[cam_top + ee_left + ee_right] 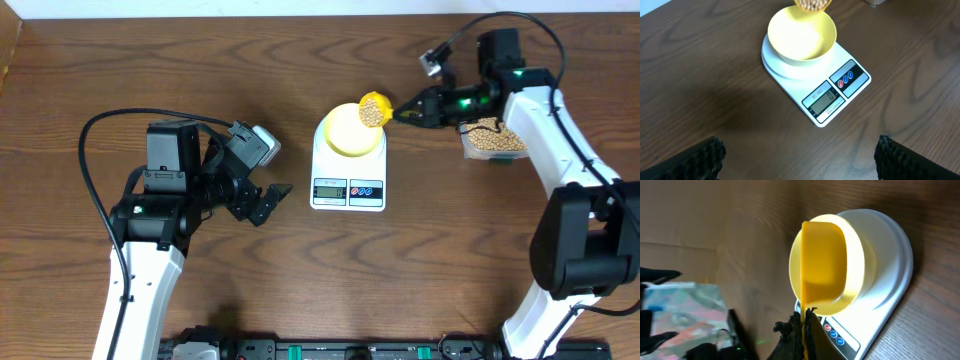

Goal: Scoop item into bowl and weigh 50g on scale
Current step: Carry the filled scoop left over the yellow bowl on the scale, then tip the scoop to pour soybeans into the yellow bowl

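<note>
The white scale (347, 186) sits mid-table with the pale-yellow bowl (347, 133) on its platform; the bowl (801, 35) looks empty inside. A bright-yellow scoop (375, 110) heaped with tan beans hovers over the bowl's far right rim. My right gripper (408, 112) is shut on the scoop's thin handle. From the right wrist view only the scoop's underside (824, 270) shows, above the bowl (860, 270) and the scale (895, 280). My left gripper (268, 200) stands open to the left of the scale, holding nothing, its pads (700, 160) wide apart.
A clear tub of beans (492, 138) stands at the right, partly under my right arm. The left arm's base and cable lie at the left of the wooden table (80, 60). A black rail runs along the front edge (350, 350).
</note>
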Robot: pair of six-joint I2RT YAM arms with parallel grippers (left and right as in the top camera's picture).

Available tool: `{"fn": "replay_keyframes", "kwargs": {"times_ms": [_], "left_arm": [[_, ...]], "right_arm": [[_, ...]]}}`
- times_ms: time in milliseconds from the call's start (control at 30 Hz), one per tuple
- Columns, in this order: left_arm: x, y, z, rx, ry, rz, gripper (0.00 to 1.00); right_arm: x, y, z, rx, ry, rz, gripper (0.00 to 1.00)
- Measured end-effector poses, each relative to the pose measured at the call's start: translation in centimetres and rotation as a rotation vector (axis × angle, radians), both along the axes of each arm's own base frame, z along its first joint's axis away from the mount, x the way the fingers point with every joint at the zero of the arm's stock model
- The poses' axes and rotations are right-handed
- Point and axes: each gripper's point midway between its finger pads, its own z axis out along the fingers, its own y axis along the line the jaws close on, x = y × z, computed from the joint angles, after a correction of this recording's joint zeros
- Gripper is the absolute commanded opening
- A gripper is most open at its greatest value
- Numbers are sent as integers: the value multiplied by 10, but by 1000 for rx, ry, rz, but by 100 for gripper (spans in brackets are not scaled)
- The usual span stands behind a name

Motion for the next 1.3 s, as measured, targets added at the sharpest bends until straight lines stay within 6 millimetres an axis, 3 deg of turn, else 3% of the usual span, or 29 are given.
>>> {"fn": "replay_keyframes", "kwargs": {"times_ms": [133, 333, 600, 1300], "left_arm": [[0, 0, 0, 0, 0, 0, 97], [0, 0, 0, 0, 0, 0, 98], [0, 0, 0, 0, 0, 0, 98], [0, 0, 0, 0, 0, 0, 98]], "right_arm": [[-2, 9, -5, -88, -7, 7, 1], [5, 22, 2, -229, -83, 16, 1], [-6, 44, 6, -449, -172, 84, 1], [-16, 56, 0, -917, -418, 178, 1]]}}
